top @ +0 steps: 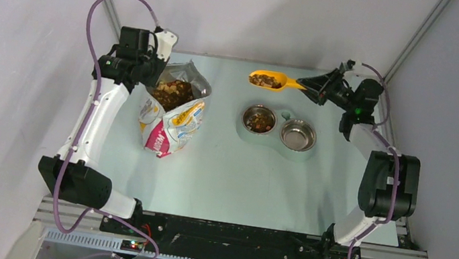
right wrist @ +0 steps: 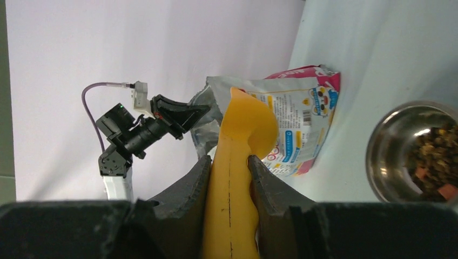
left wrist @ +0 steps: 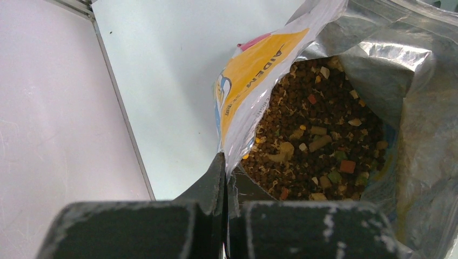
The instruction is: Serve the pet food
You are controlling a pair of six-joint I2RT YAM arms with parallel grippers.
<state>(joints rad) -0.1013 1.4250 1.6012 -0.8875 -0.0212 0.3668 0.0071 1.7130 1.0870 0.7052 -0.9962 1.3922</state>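
The pet food (top: 173, 93) fills the open white foil bag (top: 170, 124) at the left; it shows close up in the left wrist view (left wrist: 318, 140). My left gripper (top: 152, 64) is shut on the bag's rim (left wrist: 237, 145) and holds it open. My right gripper (top: 312, 85) is shut on the handle of the yellow scoop (top: 273, 80), which is level, holds kibble (top: 262, 80), and hangs beyond the left bowl. The scoop handle (right wrist: 232, 189) sits between my fingers. The left steel bowl (top: 260, 119) holds kibble; the right bowl (top: 298, 134) looks empty.
Both bowls sit in a pale green double feeder (top: 281, 115) right of centre. Grey walls close in on the left, back and right. The left arm (right wrist: 135, 137) shows in the right wrist view behind the bag (right wrist: 294, 124).
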